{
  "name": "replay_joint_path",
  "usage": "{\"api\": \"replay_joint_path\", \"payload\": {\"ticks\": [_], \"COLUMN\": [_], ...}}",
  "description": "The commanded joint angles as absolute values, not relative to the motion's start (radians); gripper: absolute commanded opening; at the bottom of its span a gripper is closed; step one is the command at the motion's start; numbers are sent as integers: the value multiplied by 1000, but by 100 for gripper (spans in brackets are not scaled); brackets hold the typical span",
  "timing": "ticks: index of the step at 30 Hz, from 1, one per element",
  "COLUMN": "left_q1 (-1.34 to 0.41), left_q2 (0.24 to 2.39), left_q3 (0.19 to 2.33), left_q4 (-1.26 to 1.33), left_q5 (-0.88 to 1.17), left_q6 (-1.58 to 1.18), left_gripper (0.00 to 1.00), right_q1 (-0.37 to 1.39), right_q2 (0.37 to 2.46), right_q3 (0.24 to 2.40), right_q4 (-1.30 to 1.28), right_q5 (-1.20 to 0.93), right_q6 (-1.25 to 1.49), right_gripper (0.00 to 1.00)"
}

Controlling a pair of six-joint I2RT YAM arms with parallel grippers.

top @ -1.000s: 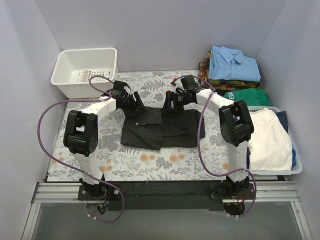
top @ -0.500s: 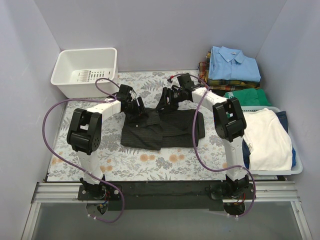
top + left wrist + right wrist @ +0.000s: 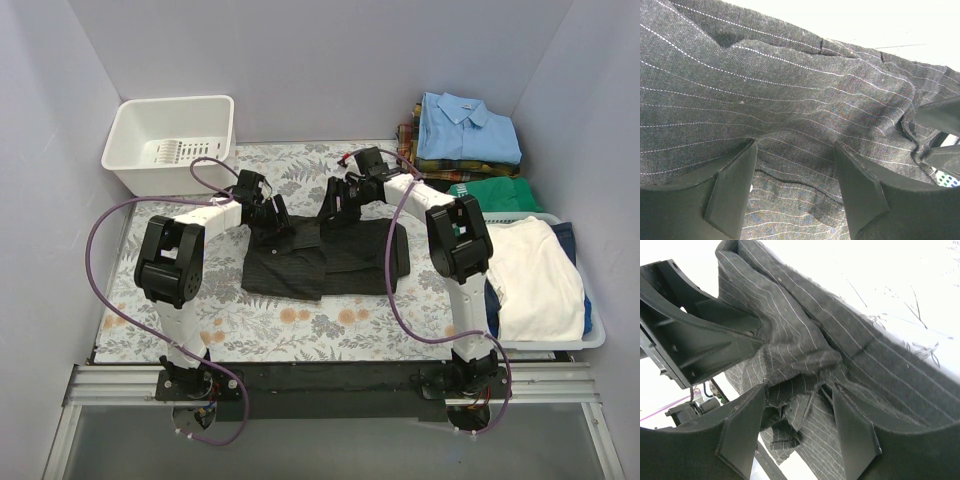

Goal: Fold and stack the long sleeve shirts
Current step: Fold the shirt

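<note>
A black-charcoal pinstriped long sleeve shirt (image 3: pixel 330 262) lies partly folded in the middle of the floral table. Both grippers hover at its far edge, close together. My left gripper (image 3: pixel 275 218) is open, its fingers spread over flat pinstriped cloth (image 3: pixel 790 85) in the left wrist view (image 3: pixel 795 165). My right gripper (image 3: pixel 333 212) is open too (image 3: pixel 797 405), with a bunched fold of the shirt (image 3: pixel 880 370) lying between its fingers. At the back right, a folded light blue shirt (image 3: pixel 468 128) tops a plaid one (image 3: pixel 410 140).
A white laundry basket (image 3: pixel 170 140) stands at the back left. A green folded garment (image 3: pixel 490 190) lies under the stack on the right. A bin (image 3: pixel 598 335) at the right edge holds white cloth (image 3: pixel 535 275). Walls close in on three sides.
Both grippers have come down a little at the shirt's far edge, and the right arm's elbow shifted slightly left. In the last half second little has moved.
</note>
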State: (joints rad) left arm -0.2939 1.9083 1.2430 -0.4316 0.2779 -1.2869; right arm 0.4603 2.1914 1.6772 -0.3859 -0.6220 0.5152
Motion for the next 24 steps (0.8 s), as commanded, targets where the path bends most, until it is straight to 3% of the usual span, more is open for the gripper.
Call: {"api": "replay_joint_path", "payload": {"ticks": [1, 11, 20, 24], "left_q1": [-295, -295, -295, -295], "left_q2": [1950, 1951, 1948, 1936], "left_q3": [1193, 1210, 1213, 1218], "left_q4": [-477, -471, -454, -445], "left_q5": [232, 245, 268, 273], "left_q6": [-1262, -1239, -1236, -1238], "left_gripper": [63, 64, 64, 64], "right_q1": [460, 479, 500, 491], "right_q2": [2233, 2318, 2237, 2172], "right_q3": [1765, 1885, 1761, 1700], "right_q4": [-367, -235, 216, 218], "right_q5": [-673, -863, -1080, -1024], "right_q6": [508, 612, 816, 775], "right_gripper": [65, 65, 64, 62]}}
